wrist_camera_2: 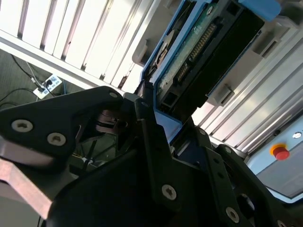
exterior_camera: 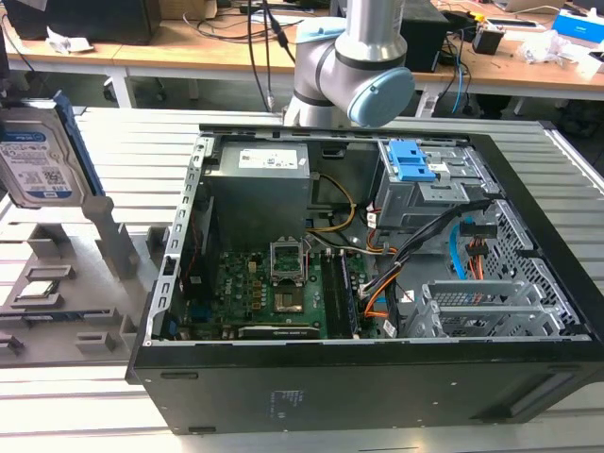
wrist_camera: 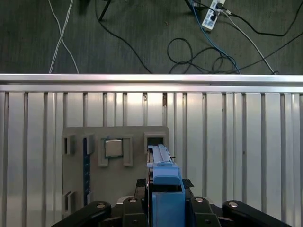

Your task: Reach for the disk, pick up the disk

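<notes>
**Hand clasping the disk by its flat faces over the grey holder**

At the exterior view's left, the disk (exterior_camera: 38, 165) is standing on edge with its label face showing. It is riding above the grey holder (exterior_camera: 66, 293) that is lying on the slatted counter (exterior_camera: 142, 142). Whether its lowest corner is touching the holder's post cannot be told.

The hand (wrist_camera: 164, 208) is sitting off to the disk's left, mostly out of the exterior view. In the first wrist view the disk's blue rail (wrist_camera: 163, 175) is running out from between the fingers toward an open slot in the holder beneath the hand. A small silver chip (wrist_camera: 113, 147) is resting in its pocket near that slot. In the second wrist view a black finger (wrist_camera_2: 142, 113) is pressing against the rail at the disk's near end, and the green circuit board (wrist_camera_2: 189, 52) is facing outward. I am reading the hand as clenched on the disk, taking it across its thickness.

The disk looks like a rigid metal slab, dense for its size, so it is not going to flex. The exposed board and connector pins are the fragile parts, and a knock could harm it. The plastic rails are likely smoother than the metal, and with the grip near one end the hanging weight could be trying to pivot. The flat faces can be held near the end, but never by pressing on the exposed board.

Further right, well away from the hand, the open computer case (exterior_camera: 377, 387) is lying on the counter with its blue-tabbed drive cage (exterior_camera: 415, 165). The arm (exterior_camera: 363, 57) is rising behind it.
</notes>
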You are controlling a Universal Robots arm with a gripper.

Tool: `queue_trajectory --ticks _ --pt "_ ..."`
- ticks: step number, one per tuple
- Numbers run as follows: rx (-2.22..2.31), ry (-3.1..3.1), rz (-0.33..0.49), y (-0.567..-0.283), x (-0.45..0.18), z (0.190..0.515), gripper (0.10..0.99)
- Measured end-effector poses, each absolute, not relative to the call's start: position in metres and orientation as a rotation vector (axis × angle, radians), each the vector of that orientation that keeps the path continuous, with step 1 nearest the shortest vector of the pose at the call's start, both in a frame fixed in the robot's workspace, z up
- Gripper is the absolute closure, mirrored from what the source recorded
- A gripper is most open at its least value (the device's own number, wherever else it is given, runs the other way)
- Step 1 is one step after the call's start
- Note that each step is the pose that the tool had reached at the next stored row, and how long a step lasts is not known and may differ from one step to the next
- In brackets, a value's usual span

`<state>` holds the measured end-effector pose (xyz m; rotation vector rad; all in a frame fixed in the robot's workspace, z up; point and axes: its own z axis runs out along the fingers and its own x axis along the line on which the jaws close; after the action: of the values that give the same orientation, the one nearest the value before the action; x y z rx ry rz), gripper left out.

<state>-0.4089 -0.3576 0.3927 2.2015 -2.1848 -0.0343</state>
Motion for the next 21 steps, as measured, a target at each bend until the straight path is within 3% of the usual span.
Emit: queue_trajectory --ticks 21 --pt "2.202 -2.185 -0.034 -0.357 -0.408 0.43 0.718"
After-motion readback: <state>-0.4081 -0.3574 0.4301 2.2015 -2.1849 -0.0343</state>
